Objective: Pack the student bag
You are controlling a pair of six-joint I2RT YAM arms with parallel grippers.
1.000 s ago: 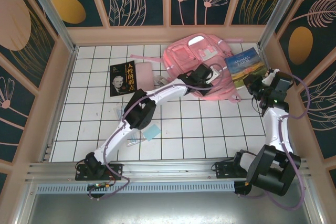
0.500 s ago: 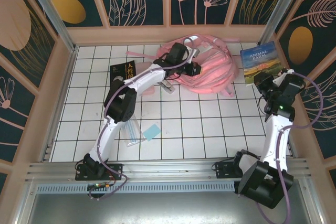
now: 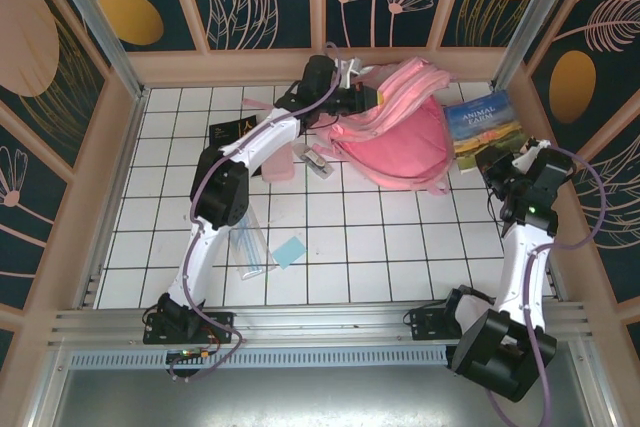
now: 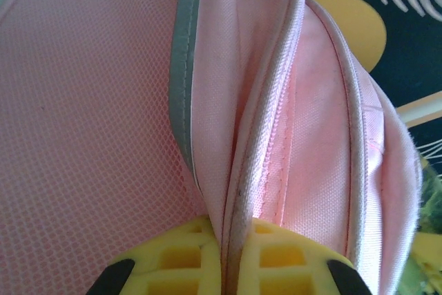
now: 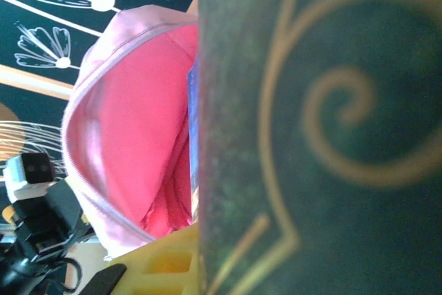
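The large soft pink backpack is propped open at the far edge of the table — its zipper rim is pinched in the left gripper. A landscape-cover paperback is clamped by the right gripper beside it, not yet inserted — a black book is left out. Packing is judged barely begun.

Pink student bag, mouth open, rim lifted, by the back wall.
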